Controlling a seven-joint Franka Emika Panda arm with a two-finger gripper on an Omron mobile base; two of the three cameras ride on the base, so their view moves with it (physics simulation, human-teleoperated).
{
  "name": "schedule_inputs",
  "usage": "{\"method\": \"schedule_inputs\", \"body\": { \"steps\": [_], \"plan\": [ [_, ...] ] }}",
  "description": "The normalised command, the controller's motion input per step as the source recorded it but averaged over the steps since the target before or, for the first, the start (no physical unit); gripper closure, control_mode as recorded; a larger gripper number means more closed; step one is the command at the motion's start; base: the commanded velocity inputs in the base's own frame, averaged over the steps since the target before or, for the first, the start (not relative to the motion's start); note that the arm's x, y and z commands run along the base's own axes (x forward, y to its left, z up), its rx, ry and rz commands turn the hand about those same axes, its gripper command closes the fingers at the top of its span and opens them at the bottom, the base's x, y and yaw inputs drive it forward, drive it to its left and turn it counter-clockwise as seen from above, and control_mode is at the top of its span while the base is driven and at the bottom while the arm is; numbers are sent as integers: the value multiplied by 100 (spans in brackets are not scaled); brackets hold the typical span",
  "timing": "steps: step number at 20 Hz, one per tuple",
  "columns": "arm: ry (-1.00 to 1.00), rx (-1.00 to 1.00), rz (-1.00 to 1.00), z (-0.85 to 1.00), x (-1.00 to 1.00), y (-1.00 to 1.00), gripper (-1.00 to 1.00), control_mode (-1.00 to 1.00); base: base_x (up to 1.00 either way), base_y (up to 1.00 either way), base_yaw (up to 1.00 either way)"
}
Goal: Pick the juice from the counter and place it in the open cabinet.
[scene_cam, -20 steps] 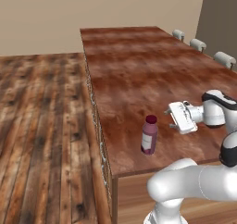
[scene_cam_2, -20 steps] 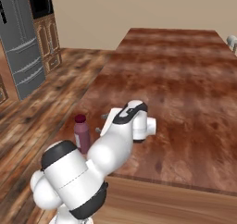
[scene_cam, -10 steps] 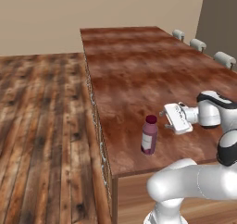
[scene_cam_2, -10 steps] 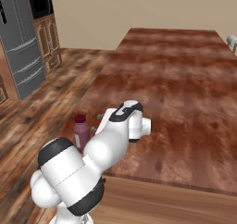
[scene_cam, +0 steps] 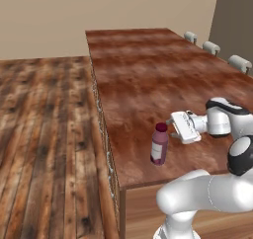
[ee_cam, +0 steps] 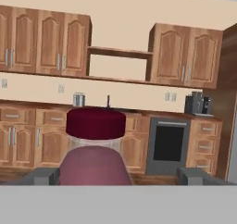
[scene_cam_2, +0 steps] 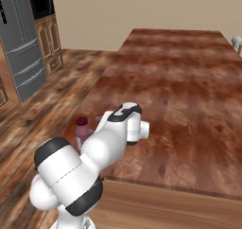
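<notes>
The juice [scene_cam: 159,144] stands upright on the counter [scene_cam: 148,75] near its front left edge, a dark maroon bottle with a maroon cap. My gripper [scene_cam: 172,128] lies level just to the right of the cap, open, not touching it. In the hand view the juice [ee_cam: 96,140] fills the centre, and the gripper [ee_cam: 119,175] has one grey fingertip low on each side of it, wide apart. Far behind, the open cabinet [ee_cam: 119,68] shows as a bare shelf between closed wall cabinet doors. In the right base view the juice [scene_cam_2: 82,131] peeks out left of my arm on the counter [scene_cam_2: 179,72].
Pale chairs [scene_cam: 212,47] line the counter's far right side. A wooden floor [scene_cam: 44,119] lies to the left. A grey fridge [scene_cam_2: 21,48] and a built-in microwave [scene_cam_2: 42,4] stand far left. Below the wall cabinets are an oven [ee_cam: 169,144] and a coffee machine [ee_cam: 196,103].
My gripper has moved left across the counter, closer to the juice's cap. The juice has stayed where it was.
</notes>
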Motion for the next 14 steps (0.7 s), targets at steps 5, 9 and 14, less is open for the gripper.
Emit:
{"method": "schedule_inputs", "body": {
  "steps": [5, 9, 14],
  "plan": [
    [1, 2, 0, -3, -3, 14, -100, -100, 0, 0, 0],
    [1, 2, 0, -4, -5, 13, -100, -100, 0, 0, 0],
    [2, 2, 0, -3, -2, 14, -100, -100, 0, 0, 0]
  ]
}}
